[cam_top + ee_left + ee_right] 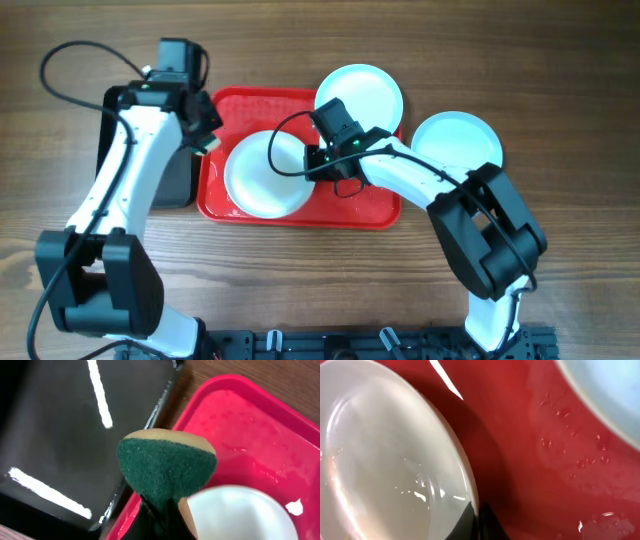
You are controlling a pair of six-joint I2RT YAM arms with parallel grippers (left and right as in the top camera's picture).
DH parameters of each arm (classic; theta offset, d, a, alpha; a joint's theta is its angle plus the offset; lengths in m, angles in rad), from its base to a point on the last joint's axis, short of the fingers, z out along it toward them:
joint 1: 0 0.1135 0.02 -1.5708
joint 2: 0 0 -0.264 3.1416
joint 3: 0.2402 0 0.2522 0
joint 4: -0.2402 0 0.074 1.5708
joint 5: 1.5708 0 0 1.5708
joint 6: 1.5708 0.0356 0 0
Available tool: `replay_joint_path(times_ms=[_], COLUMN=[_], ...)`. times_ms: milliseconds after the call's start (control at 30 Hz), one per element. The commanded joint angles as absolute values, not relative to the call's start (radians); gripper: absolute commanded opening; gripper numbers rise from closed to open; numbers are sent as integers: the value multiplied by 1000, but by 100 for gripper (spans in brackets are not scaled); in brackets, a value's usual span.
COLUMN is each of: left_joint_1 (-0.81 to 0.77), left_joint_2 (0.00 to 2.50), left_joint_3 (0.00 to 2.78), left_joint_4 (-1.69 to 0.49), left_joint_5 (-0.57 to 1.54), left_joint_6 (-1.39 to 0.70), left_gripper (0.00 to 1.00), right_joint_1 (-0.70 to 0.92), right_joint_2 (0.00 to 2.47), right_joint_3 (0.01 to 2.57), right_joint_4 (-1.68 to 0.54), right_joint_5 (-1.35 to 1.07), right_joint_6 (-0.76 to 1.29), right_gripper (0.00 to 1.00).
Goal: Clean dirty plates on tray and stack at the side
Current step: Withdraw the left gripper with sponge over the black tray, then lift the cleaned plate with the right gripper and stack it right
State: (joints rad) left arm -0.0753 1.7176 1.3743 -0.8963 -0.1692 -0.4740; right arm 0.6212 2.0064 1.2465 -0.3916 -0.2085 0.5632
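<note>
The red tray (370,205) lies mid-table. One white plate (262,175) lies in it, wet and glossy in the right wrist view (385,460). My right gripper (318,165) is shut on that plate's right rim (476,522), with a shadow under the edge. A second plate (365,92) overlaps the tray's far right corner. A third plate (455,140) sits on the table to the right. My left gripper (205,135) is shut on a green-and-yellow sponge (167,467), held over the tray's left edge, beside the plate (240,515).
A black rectangular tray (178,185) sits against the red tray's left side and fills the left of the left wrist view (60,425). The red tray's floor is wet with droplets (570,455). Cables loop over both arms.
</note>
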Motion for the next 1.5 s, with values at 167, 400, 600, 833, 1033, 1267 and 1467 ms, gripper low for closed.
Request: replay_joint_path(times_ms=[167,400,600,833,1033,1267,1467], left_joint_1=[-33,-33,-33,-33,-33,-33,-33], left_joint_2=[1717,1717,1717,1717,1717,1717,1717], left_joint_3=[1359,1359,1359,1359,1359,1359,1359], left_joint_4=[-896,-896,-896,-896,-896,-896,-896], left_joint_5=[-101,-100,-70,-70,-70,-70,-70], left_joint_6=[-479,-480,-480,-480,-480,-480,-480], left_gripper=[4,4,4,4,4,4,4], right_joint_1=[674,831,975,1083,1115,1116,1116], right_joint_2=[1758,1652,1652,1652,1652,1652,1652], right_joint_3=[1273,1272,1272,1272,1272,1272,1272], right_joint_4=[-496,-524,-519,-423,-250,-119,-119], right_joint_5=[121,631,1033,1346,1439,1467,1467], right_joint_6=[360,281,253,113,-73,-210,-205], right_gripper=[4,4,4,4,4,4,4])
